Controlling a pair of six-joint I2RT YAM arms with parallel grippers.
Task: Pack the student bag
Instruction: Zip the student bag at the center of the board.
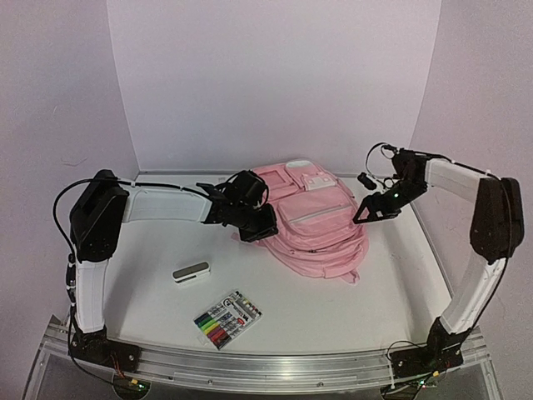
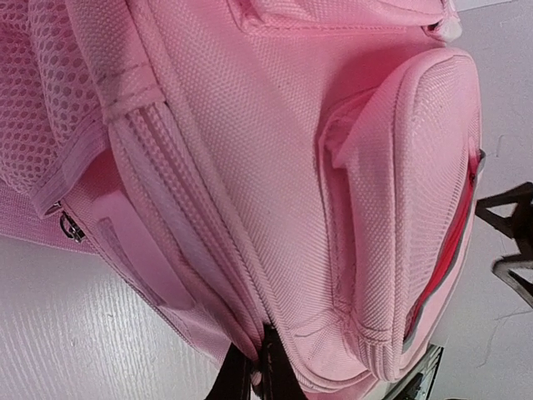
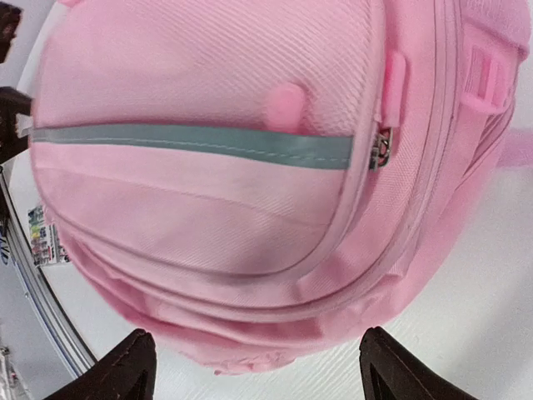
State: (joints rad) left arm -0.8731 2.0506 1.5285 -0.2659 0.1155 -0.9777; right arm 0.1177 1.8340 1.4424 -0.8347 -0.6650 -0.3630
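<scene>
The pink student bag lies flat in the middle of the table, front pockets up. My left gripper is at the bag's left edge; in the left wrist view its dark fingers are pinched shut on a fold of the bag next to a zip seam. My right gripper hovers at the bag's right side. In the right wrist view its fingertips stand wide apart and empty, just short of the bag's rounded edge. A grey zip line and a metal zip pull show on the front pocket.
A small white and grey block lies on the table left of centre. A pack of coloured markers lies near the front edge and also shows in the right wrist view. White walls close in the back and sides.
</scene>
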